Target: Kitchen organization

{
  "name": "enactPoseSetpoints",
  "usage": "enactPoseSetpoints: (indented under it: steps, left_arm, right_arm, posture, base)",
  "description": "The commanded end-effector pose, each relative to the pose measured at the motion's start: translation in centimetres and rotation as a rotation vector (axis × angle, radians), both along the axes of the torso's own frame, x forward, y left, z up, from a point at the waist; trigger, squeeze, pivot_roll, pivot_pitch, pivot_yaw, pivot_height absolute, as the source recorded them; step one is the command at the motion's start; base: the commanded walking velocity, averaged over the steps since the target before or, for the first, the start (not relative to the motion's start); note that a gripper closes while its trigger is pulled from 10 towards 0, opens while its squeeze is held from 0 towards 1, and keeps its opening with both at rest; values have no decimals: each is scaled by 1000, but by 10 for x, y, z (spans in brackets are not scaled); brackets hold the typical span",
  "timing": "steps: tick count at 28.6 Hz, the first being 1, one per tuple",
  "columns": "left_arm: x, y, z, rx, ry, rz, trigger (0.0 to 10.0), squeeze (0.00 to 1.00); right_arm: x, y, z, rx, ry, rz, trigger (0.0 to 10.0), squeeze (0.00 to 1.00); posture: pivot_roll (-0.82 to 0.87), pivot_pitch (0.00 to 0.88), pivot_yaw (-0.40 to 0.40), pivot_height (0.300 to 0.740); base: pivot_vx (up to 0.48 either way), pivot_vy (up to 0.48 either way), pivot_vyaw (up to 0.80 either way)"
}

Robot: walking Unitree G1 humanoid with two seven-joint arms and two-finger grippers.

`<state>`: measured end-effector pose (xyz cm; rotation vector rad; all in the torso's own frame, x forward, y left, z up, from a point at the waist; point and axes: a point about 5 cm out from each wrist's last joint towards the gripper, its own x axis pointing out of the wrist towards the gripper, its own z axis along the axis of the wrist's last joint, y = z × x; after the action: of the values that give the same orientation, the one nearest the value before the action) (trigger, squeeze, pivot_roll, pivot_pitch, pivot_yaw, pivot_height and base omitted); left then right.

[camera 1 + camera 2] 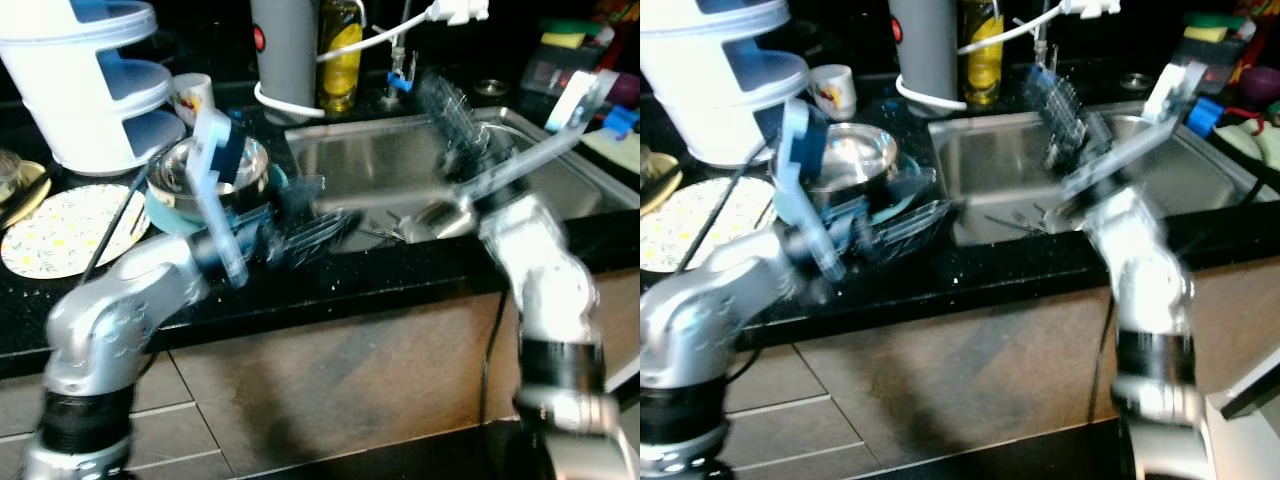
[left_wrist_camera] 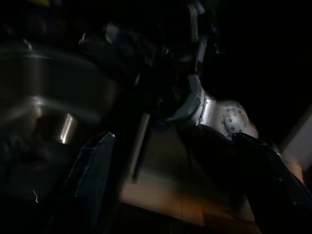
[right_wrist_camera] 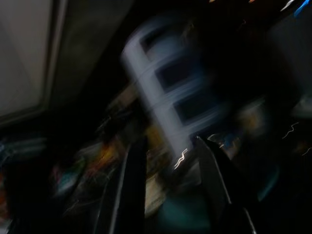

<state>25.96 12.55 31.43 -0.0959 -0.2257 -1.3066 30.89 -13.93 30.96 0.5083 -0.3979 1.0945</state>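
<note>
the black desk (image 1: 400, 275) runs across the head views, its front edge just ahead of both silver arms, with tan cabinet fronts (image 1: 340, 370) and a tiled floor (image 1: 190, 400) below. a steel sink (image 1: 400, 170) is sunk into the desk's middle; its basin is the widest open room, with some cutlery (image 1: 385, 232) lying near its front wall. behind the sink the room closes up: a grey cylinder appliance (image 1: 287, 50), a yellow bottle (image 1: 342, 50) and a white cable (image 1: 370, 40) stand along the back. to the left the desk is crowded with a white and blue tiered rack (image 1: 90, 80), a small cup (image 1: 190, 97), a steel bowl (image 1: 210, 170) sitting in a teal dish (image 1: 170, 215), and a patterned plate (image 1: 70, 230) near the front edge.

the left tool (image 1: 315, 232) reaches over the desk's front strip, just beside the bowl and at the sink's left rim; in the left wrist view its fingers (image 2: 92, 175) stand spread wide with nothing between them. the right tool (image 1: 450, 110) is raised above the sink, blurred by motion, well apart from the bowl and plate; in the right wrist view its fingers (image 3: 129, 190) are parted and hold nothing, pointing toward the tiered rack (image 3: 170, 92).
</note>
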Motion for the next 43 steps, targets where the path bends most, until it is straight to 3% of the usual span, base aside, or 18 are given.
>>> enactPoseSetpoints:
  steps: [1, 3, 6, 7, 9, 10, 12, 16, 20, 25, 27, 28, 29, 31, 34, 39, 40, 43]
  left_arm:
    - [-12, 5, -14, 122, 12, -41, 10000, 0]
    - [-15, 8, -20, 171, 28, -23, 10000, 0]
    - [-32, 16, -64, 375, 188, -8, 10000, 0]
    - [-32, 16, -64, 375, 188, -8, 10000, 0]
    - [-47, 13, -84, 437, 291, -57, 10000, 0]
    - [-47, 13, -84, 437, 291, -57, 10000, 0]
    - [-57, 10, -106, 504, 389, -88, 10000, 0]
    - [-62, 7, -134, 585, 448, -67, 10000, 0]
    - [-63, 7, -145, 628, 470, -44, 10000, 0]
    - [-59, 17, -196, 867, 531, 206, 10000, 0]
    - [-53, 21, -216, 905, 590, 339, 10000, 0]
    - [-53, 21, -216, 905, 590, 339, 10000, 0]
    - [-49, 23, -226, 902, 635, 417, 10000, 0]
    - [-50, 27, -244, 973, 724, 522, 10000, 0]
    - [-51, 30, -260, 1027, 743, 572, 10000, 0]
    - [-52, 30, -287, 1003, 742, 625, 10000, 0]
    - [-56, 32, -297, 1022, 788, 631, 10000, 0]
    - [-57, 35, -315, 1013, 791, 692, 10000, 0]
  right_arm:
    - [-22, 16, -15, -134, -27, 157, 10000, 0]
    - [-29, 18, -25, -182, -13, 197, 10000, 0]
    - [-53, 14, -68, -354, 134, 349, 10000, 0]
    - [-53, 14, -68, -354, 134, 349, 10000, 0]
    - [-66, 11, -90, -453, 238, 409, 10000, 0]
    - [-66, 11, -90, -453, 238, 409, 10000, 0]
    - [-72, 9, -105, -488, 310, 432, 10000, 0]
    - [-78, 5, -121, -523, 370, 469, 10000, 0]
    - [-82, 3, -129, -559, 394, 484, 10000, 0]
    - [-72, -2, -183, -861, 489, 267, 10000, 0]
    - [-59, -2, -202, -875, 543, 109, 10000, 0]
    - [-59, -2, -202, -875, 543, 109, 10000, 0]
    - [-53, 0, -212, -870, 577, 37, 10000, 0]
    - [-50, 3, -232, -893, 629, -39, 10000, 0]
    - [-53, 5, -252, -944, 673, -72, 10000, 0]
    - [-59, 2, -284, -1028, 852, -154, 10000, 0]
    - [-60, 1, -292, -1028, 889, -175, 10000, 0]
    - [-61, -1, -309, -1019, 951, -250, 10000, 0]
  posture:
    - [12, 220, 10, 740]
    - [11, 219, 9, 740]
    - [6, 219, -3, 740]
    - [6, 219, -3, 740]
    - [9, 219, -7, 740]
    - [9, 219, -7, 740]
    - [11, 222, -12, 740]
    - [14, 226, -15, 740]
    - [14, 226, -15, 740]
    - [13, 229, -9, 740]
    - [13, 229, -9, 740]
    - [13, 229, -9, 740]
    - [13, 229, -9, 740]
    - [11, 230, -8, 740]
    - [12, 232, -8, 740]
    - [16, 226, -7, 740]
    - [16, 226, -7, 740]
    - [16, 226, -7, 740]
  base:
    - [0, 0, 0]
    - [0, 0, 0]
    - [0, 0, 0]
    - [0, 0, 0]
    - [0, 0, 0]
    - [0, 0, 0]
    - [0, 0, 0]
    - [0, 0, 0]
    - [0, 0, 0]
    - [0, 0, 0]
    - [0, 0, 0]
    - [0, 0, 0]
    - [0, 0, 0]
    - [0, 0, 0]
    - [0, 0, 0]
    - [0, 0, 0]
    - [0, 0, 0]
    - [0, 0, 0]
